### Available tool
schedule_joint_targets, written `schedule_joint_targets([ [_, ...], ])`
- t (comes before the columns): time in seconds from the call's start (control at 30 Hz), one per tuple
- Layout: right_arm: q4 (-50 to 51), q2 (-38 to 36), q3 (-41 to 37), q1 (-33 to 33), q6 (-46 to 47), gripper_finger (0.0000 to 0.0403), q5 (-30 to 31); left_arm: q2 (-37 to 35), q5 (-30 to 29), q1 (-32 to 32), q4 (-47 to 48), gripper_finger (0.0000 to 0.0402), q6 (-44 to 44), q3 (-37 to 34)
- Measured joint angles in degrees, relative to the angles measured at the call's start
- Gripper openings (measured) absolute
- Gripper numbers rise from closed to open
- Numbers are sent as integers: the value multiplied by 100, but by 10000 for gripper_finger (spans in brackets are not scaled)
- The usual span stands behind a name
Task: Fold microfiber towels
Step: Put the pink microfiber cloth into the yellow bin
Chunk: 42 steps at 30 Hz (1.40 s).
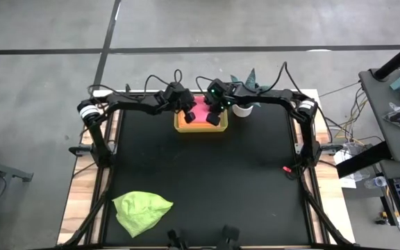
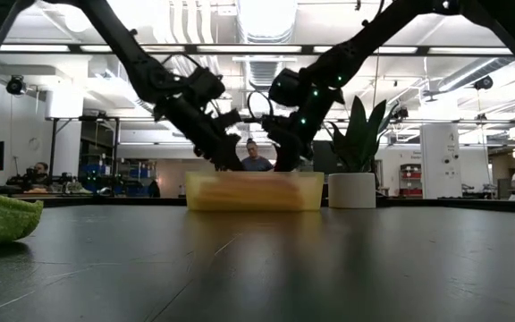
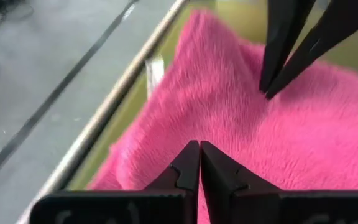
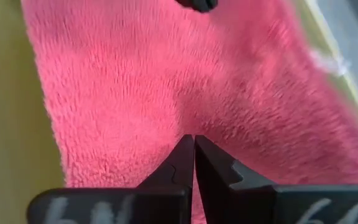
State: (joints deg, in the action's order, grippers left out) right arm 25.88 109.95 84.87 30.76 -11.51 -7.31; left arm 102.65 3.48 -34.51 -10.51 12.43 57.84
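Observation:
A pink towel (image 1: 198, 117) lies bunched inside the yellow tray (image 1: 201, 129) at the table's far middle. My left gripper (image 1: 188, 114) is shut and slants down over the towel's left part (image 3: 185, 106), close to the tray's left wall. My right gripper (image 1: 214, 117) is shut too, its tips down on the towel's right part (image 4: 166, 81). In the low view both grippers (image 2: 231, 164) (image 2: 284, 165) dip behind the tray's rim (image 2: 254, 190). A crumpled lime green towel (image 1: 142, 210) rests on the table's near left. My left gripper holds its shut tips (image 3: 199, 149) just over the pink towel's surface (image 3: 166, 143), slanting down from the left. I cannot tell whether it touches the towel. My right gripper has its shut fingertips (image 3: 271, 84) on the towel's top surface (image 3: 260, 102), slanting down from the right. The towel lies in the tray.
A white pot with a spiky teal plant (image 1: 242, 109) stands just right of the tray. A small red object (image 1: 284, 169) lies near the table's right edge. The black tabletop (image 1: 207, 180) spreads between the tray and the green towel.

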Motion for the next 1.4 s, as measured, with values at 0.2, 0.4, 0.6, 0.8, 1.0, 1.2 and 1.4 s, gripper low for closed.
schedule_joint_targets([
  [0.2, -96, -118, 197, 15, -298, 8, 903, -118, -113, -46, -133, 0, 168, 15],
  [0.4, -281, -3, 206, 164, -289, 8, 1084, 166, -245, -139, -261, 0, 138, 20],
  [0.6, -307, 356, 204, 201, -282, 8, 1031, 351, -253, -178, -192, 0, -36, 5],
  [0.8, -329, 545, 201, 219, -304, 8, 1036, 352, -319, -178, -41, 0, -265, 4],
  [1.0, -310, 218, 196, 200, -252, 8, 1037, -29, -326, -173, 313, 0, -189, 0],
  [1.2, 90, -238, 196, 34, -97, 8, 1038, -647, -153, -14, 1068, 0, 105, -9],
  [1.4, 527, -365, 186, -215, -4, 8, 645, -709, 556, 377, 1381, 0, 450, -84],
])
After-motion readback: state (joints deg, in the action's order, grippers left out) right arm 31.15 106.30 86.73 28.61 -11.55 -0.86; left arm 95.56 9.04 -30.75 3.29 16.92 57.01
